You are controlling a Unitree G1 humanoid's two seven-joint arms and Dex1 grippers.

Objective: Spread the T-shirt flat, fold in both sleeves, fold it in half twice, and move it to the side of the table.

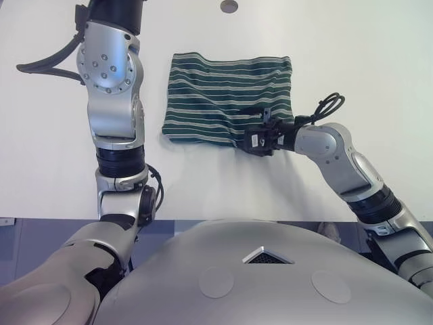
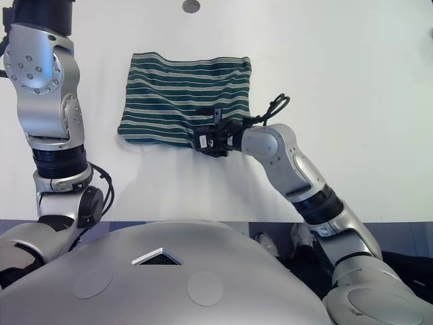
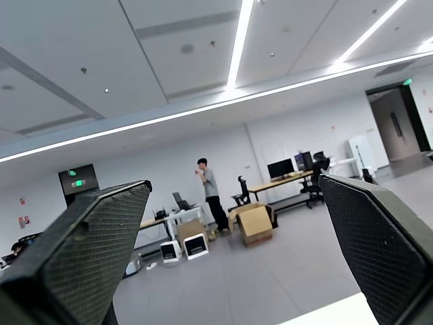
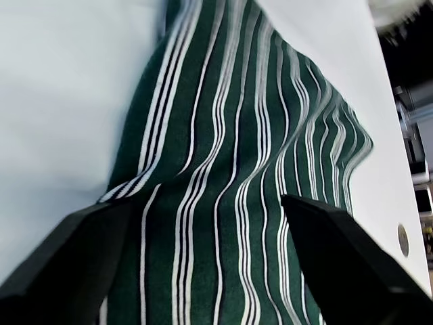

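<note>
The T-shirt point(image 1: 223, 95), dark green with thin white stripes, lies folded into a compact rectangle on the white table point(image 1: 54, 176), toward the far middle. My right gripper point(image 1: 259, 141) sits at the shirt's near edge, toward its right corner, low over the cloth. In the right wrist view its fingers point(image 4: 74, 257) stand apart with the striped fabric point(image 4: 230, 169) running between and beyond them; nothing is pinched. My left arm point(image 1: 111, 88) is raised over the table to the left of the shirt. Its gripper point(image 3: 230, 271) points up into the room, open and holding nothing.
A small round hole point(image 1: 229, 6) marks the table at the far edge behind the shirt. Bare white tabletop spreads to the right point(image 1: 379, 68) and left of the shirt. The table's near edge point(image 1: 203, 218) runs just in front of me.
</note>
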